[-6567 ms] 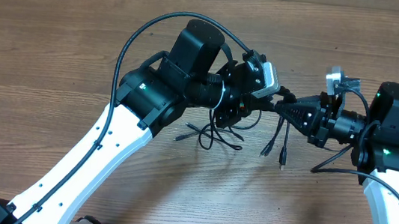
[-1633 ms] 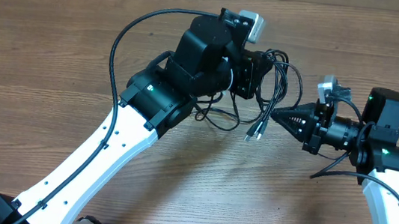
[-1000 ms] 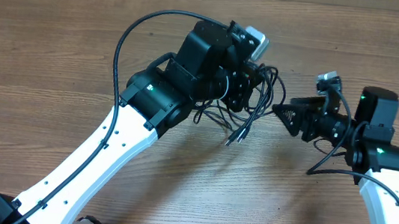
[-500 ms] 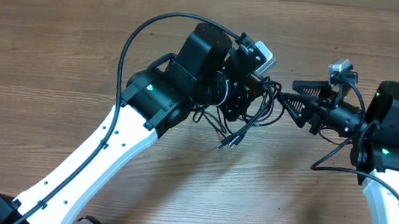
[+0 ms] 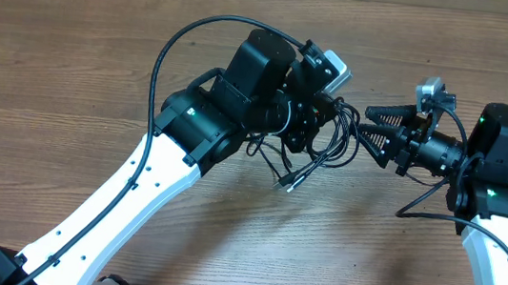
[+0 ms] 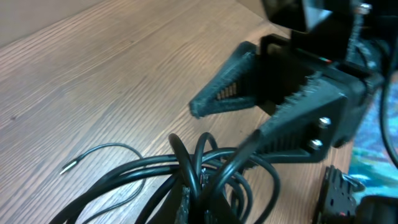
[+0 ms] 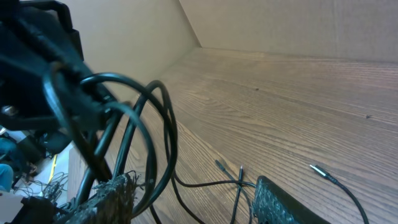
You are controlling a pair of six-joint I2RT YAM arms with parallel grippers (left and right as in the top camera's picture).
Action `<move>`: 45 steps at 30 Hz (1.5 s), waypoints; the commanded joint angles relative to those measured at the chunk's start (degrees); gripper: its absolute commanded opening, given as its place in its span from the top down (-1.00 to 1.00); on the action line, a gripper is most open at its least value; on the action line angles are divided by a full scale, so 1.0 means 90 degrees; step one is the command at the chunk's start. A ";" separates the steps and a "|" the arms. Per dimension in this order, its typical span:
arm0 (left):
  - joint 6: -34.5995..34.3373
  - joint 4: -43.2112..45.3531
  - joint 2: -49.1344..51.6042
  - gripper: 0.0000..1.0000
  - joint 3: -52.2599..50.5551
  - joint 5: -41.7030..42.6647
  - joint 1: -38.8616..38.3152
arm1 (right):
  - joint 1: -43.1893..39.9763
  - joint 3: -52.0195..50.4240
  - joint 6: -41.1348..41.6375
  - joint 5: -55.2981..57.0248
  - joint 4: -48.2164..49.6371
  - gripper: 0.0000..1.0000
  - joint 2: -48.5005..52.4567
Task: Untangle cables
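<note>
**Operator:** What does the overhead view show?

**Describer:** Your left gripper (image 5: 318, 131) sits at the centre of the wooden table (image 5: 73, 45). It is mostly covered by its own wrist and camera, but it is closed on the cables (image 5: 339, 141), a black tangle lifted off the table. Two plug ends (image 5: 286, 182) dangle below it. Your right gripper (image 5: 366, 122) points at the tangle from the right with its fingers spread. I cannot tell from here whether a loop lies between them.

**Operator:** And the left wrist view?

**Describer:** The cables (image 6: 155, 171) fan up from the bottom edge, where the frame cuts off your grip on them. Your right gripper (image 6: 224, 124) fills the upper right, its fingers apart. One loop lies against the lower finger. One thin loose end (image 6: 68, 167) rests on the table.

**Operator:** The right wrist view?

**Describer:** Only the tips of your right fingers (image 7: 115, 190) show at the bottom edge, set well apart and clamping nothing. Loops of cable (image 7: 155, 124) hang just above the left-hand tip. Behind them, your left gripper is a dark blur.
</note>
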 commanded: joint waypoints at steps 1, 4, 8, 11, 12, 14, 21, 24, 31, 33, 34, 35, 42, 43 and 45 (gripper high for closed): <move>-0.0595 0.0063 -0.0034 0.92 0.0153 -0.0794 0.0010 | -0.0002 0.0070 0.0000 -0.0199 -0.0017 -0.19 0.0005; -0.0600 0.0073 -0.0034 0.92 0.0153 -0.0784 0.0010 | -0.0002 0.0070 -0.0002 -0.0197 -0.0015 -0.21 0.0005; -0.0614 0.0073 -0.0034 0.92 0.0153 -0.0782 0.0010 | -0.0002 0.0070 0.0002 -0.0066 -0.0017 -0.22 0.0005; -0.0614 0.0073 -0.0034 0.92 0.0153 -0.0763 0.0010 | -0.0002 0.0070 0.0005 0.0138 -0.0019 -0.25 0.0005; -0.0612 0.0073 -0.0034 0.92 0.0153 -0.0763 0.0010 | -0.0002 0.0070 0.0005 0.0138 -0.0019 -0.25 0.0005; -0.0614 0.0073 -0.0034 0.92 0.0153 -0.0763 0.0007 | -0.0002 0.0070 0.0007 0.0136 -0.0019 -0.25 0.0005; -0.0607 0.0070 -0.0034 0.92 0.0153 -0.0002 -0.0022 | 0.0000 0.0070 0.0002 0.0087 0.0032 -0.27 0.0005; -0.0607 0.0056 -0.0034 0.92 0.0153 0.0104 -0.0097 | 0.0000 0.0070 0.0002 0.0090 0.0107 -0.27 0.0005; -0.0413 -0.0296 -0.0034 0.92 0.0153 0.0124 -0.0187 | -0.0002 0.0070 0.0002 0.0095 0.0226 -0.27 0.0005; -0.0415 -0.0340 -0.0034 0.92 0.0153 0.0131 -0.0226 | -0.0002 0.0070 0.0002 0.0092 0.0282 -0.27 0.0005; -0.0413 -0.0335 -0.0034 0.92 0.0153 0.0153 -0.0262 | -0.0002 0.0070 0.0002 0.0092 0.0318 -0.27 0.0005; -0.0406 -0.0323 -0.0034 0.91 0.0153 0.0226 -0.0299 | 0.0000 0.0070 0.0002 0.0092 0.0338 -0.28 0.0005; -0.0342 -0.0085 -0.0034 0.91 0.0153 0.0459 -0.0612 | 0.0000 0.0070 0.0002 0.0095 0.0338 -0.29 0.0005; -0.0342 -0.0092 -0.0034 0.92 0.0153 0.0461 -0.0636 | 0.0000 0.0070 0.0002 0.0095 0.0340 -0.29 0.0005; -0.0342 -0.0124 -0.0034 0.92 0.0151 0.0542 -0.0644 | 0.0000 0.0070 0.0002 0.0119 0.0340 -0.29 0.0005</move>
